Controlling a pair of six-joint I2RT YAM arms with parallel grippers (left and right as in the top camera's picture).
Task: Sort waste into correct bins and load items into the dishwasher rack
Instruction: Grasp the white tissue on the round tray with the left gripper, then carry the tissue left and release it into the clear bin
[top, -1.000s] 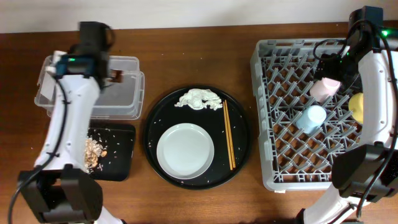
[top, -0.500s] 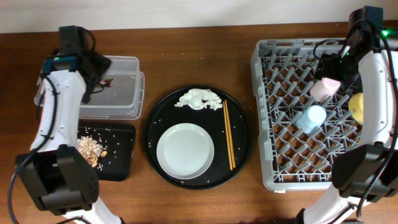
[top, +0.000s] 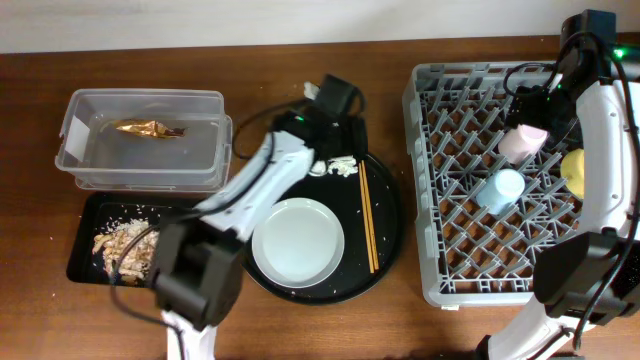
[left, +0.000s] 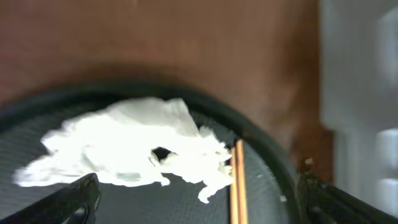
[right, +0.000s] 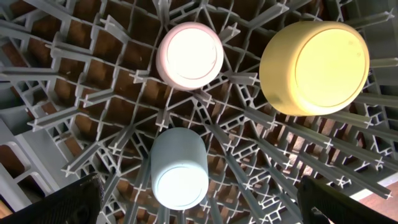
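Dishwasher rack (top: 415, 190) on the right of the tabletop, and it's part-loaded. The round black tray (top: 392, 225) in the middle carries what's left to sort. On the left, the clear tub (top: 140, 178) sits behind the shallow black tray (top: 85, 215), one bin for wrappings and one for food, by the look of it.

The pale plate (top: 298, 242) waits on the round tray. In the rack the yellow bowl (right: 314, 67), blue cup (right: 179, 168) and pink cup (right: 189, 56) are wedged among the pegs so they can't roll. The right fingers (right: 348, 208) hang spread above them, gripping nothing.

Now the tissue (left: 130, 146), at the round tray's far rim. The left fingers (left: 74, 202) hover over it, spread wide and empty, and I'd say they're lining up a pinch. The chopsticks (top: 368, 220) end right at its edge and might snag. The wrapper (top: 148, 128) is in the tub, the scraps (top: 122, 245) in the black tray.
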